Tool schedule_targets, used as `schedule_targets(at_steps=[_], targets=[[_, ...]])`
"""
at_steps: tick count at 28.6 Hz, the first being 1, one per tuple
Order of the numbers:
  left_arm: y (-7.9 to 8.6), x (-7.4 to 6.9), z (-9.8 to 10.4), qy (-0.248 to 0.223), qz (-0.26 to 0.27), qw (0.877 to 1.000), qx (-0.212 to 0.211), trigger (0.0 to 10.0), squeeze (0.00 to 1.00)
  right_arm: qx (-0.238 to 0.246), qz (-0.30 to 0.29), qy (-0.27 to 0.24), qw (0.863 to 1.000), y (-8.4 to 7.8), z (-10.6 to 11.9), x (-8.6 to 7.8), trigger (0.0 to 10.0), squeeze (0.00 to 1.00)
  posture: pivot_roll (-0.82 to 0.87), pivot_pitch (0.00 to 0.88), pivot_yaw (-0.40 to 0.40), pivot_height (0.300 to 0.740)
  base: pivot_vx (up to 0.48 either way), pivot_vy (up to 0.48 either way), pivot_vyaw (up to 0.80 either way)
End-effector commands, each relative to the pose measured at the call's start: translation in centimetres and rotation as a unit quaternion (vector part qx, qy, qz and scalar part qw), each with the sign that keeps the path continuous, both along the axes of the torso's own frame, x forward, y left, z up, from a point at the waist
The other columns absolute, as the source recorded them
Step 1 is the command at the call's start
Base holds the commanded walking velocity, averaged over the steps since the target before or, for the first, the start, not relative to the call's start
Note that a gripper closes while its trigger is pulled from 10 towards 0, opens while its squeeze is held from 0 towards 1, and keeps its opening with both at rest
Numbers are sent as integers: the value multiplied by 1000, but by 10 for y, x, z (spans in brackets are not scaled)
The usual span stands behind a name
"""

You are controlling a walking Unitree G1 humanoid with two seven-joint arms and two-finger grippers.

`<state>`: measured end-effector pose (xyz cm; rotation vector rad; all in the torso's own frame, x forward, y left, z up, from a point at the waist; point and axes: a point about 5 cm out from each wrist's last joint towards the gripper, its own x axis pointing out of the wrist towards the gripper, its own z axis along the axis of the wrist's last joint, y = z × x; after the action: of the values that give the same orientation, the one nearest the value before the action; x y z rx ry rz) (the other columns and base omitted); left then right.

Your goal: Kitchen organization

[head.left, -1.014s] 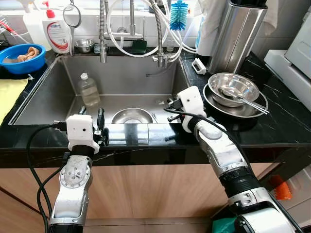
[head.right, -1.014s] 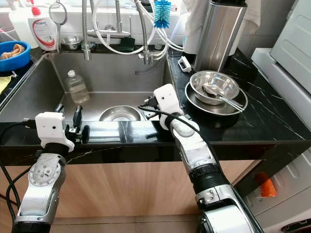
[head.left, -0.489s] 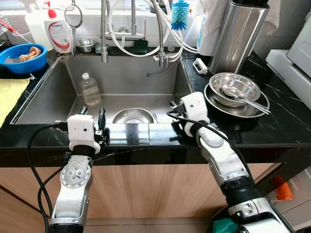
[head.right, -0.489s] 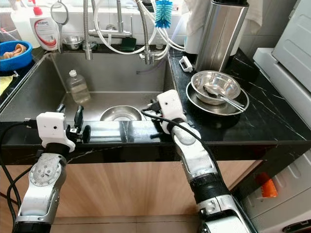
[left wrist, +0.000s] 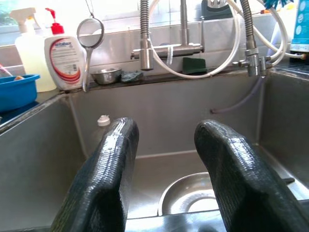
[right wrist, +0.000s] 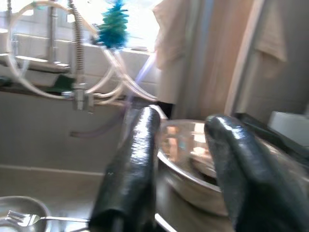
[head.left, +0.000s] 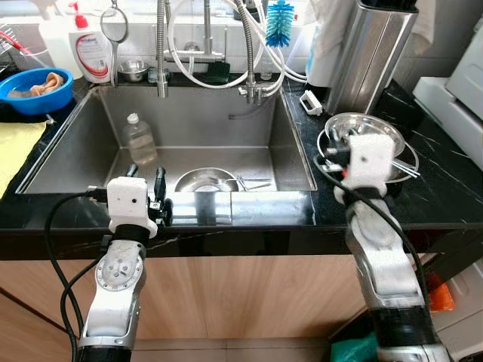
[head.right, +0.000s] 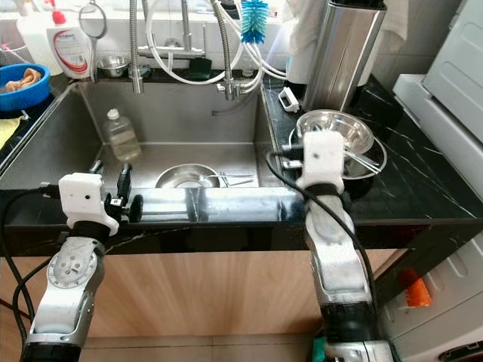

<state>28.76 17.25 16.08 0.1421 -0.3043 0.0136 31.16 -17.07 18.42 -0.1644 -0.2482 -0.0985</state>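
1. The sink [head.left: 98, 143] is a steel basin set in a black counter [head.left: 453, 196], and the things to be tidied lie in it and on both sides of it.
2. On the counter at the far left stands a blue bowl [head.left: 34, 89] with something pale inside, and a yellow cloth [head.left: 15, 147] lies in front of it.
3. Behind the basin's left corner stand a white pump bottle [head.left: 89, 49] and a hanging wire strainer [head.left: 112, 30].
4. Inside the basin, a clear plastic bottle [head.left: 139, 139] stands against the left wall.
5. The left gripper [head.left: 145, 194] hangs at the front edge of the basin, its fingers [left wrist: 104, 179] apart and holding nothing.
6. A steel bowl [head.left: 205, 179] lies on the basin floor near the front, with a fork [head.left: 253, 182] just to its right.
7. Taps and looped hoses [head.left: 204, 45] rise behind the basin, with a blue bottle brush [head.left: 278, 21] among them.
8. The right gripper [head.right: 296, 160] is over the counter to the right of the basin, its fingers [right wrist: 130, 169] apart, empty, and close to the rim of a steel bowl.
9. That bowl [head.left: 377, 124] sits in a wider steel dish [head.left: 407, 167], with a utensil lying across them.
10. A tall steel canister [head.left: 370, 53] stands behind them.
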Motion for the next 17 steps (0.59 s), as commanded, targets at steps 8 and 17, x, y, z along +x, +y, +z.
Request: schedule_targets(at_steps=[8, 17], targets=[[-1, 1, -2, 9, -6, 1000, -1, 10000, 0, 16, -63, -56, 996, -14, 21, -17, 10000, 1000, -68, 0, -4, 706, 0, 0, 0], [0, 1, -4, 13, -3, 1000, -2, 10000, 0, 12, -77, -5, 997, -16, 1, -31, 10000, 0, -66, 18, -11, 706, 0, 0, 0]])
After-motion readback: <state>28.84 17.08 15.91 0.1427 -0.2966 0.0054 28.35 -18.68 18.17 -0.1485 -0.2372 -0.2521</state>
